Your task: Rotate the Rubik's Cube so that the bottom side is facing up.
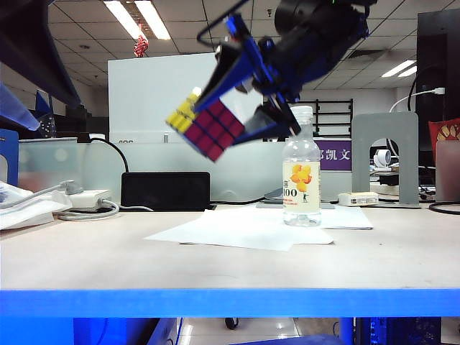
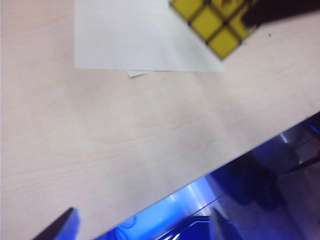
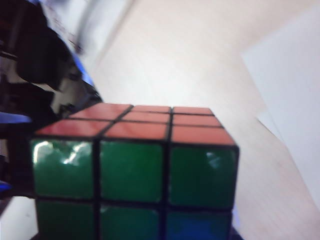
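Observation:
The Rubik's Cube [image 1: 213,131] hangs tilted in the air, well above the table, showing a red face and a yellow face at its left. My right gripper [image 1: 219,115] reaches down from the upper right and is shut on it, one blue-edged finger on either side. In the right wrist view the Rubik's Cube [image 3: 135,165] fills the space at the jaws, green face toward the camera and orange face above. The left wrist view catches the yellow face of the Rubik's Cube [image 2: 220,25] with a dark finger [image 2: 280,12] of the right gripper across it. My left gripper [image 2: 142,227] stands open over the table's front edge, holding nothing.
A clear drink bottle [image 1: 302,169] with a white cap stands on white paper sheets [image 1: 244,226] under and right of the cube. A black box [image 1: 165,190], cables with an adapter [image 1: 86,201] and a grey bookend [image 1: 384,154] line the back. The table's front edge [image 1: 230,302] is blue.

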Motion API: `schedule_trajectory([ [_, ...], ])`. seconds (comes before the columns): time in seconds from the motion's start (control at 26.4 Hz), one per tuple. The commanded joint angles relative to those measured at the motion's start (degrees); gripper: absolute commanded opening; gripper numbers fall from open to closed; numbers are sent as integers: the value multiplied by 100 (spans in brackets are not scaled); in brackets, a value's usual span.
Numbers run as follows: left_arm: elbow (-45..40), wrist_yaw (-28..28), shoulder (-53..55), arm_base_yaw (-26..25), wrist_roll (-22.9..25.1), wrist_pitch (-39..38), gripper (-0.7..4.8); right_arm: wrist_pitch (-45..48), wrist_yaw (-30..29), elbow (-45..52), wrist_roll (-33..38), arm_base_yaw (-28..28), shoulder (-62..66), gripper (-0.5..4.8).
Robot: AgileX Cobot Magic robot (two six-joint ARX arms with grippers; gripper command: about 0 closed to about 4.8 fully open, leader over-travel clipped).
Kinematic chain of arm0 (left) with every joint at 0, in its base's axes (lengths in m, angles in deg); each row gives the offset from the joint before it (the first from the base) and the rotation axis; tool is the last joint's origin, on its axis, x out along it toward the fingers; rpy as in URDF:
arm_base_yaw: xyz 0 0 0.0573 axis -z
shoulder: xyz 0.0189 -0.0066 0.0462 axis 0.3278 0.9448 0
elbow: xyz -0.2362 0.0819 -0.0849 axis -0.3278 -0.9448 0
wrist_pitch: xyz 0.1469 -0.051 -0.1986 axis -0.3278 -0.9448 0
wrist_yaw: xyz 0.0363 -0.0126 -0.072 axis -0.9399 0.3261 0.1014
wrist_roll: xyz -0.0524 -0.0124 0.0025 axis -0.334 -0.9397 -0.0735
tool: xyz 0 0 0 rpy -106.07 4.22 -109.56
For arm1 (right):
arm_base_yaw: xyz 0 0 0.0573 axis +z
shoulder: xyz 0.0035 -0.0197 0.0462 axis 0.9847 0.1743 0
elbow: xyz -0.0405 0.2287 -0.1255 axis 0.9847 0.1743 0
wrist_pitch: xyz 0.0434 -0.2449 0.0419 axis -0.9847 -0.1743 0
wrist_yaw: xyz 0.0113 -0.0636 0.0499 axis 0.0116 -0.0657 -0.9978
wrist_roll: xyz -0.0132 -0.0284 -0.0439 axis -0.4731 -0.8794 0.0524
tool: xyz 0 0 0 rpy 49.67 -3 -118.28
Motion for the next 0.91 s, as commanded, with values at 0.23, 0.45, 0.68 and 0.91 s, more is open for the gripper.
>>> schedule_trajectory([
  [0.23,31,-17,-13,-2,549,496,346,251,-861,-26,369,11,-254,283],
  [0.45,31,-122,-13,-2,905,697,346,332,-1268,-26,400,11,-415,283],
  [0.68,31,201,-9,-2,1423,907,346,629,-1690,-26,584,11,-560,284],
  [0.91,31,466,-9,-2,1606,1357,346,688,-2114,-26,734,11,-579,284],
])
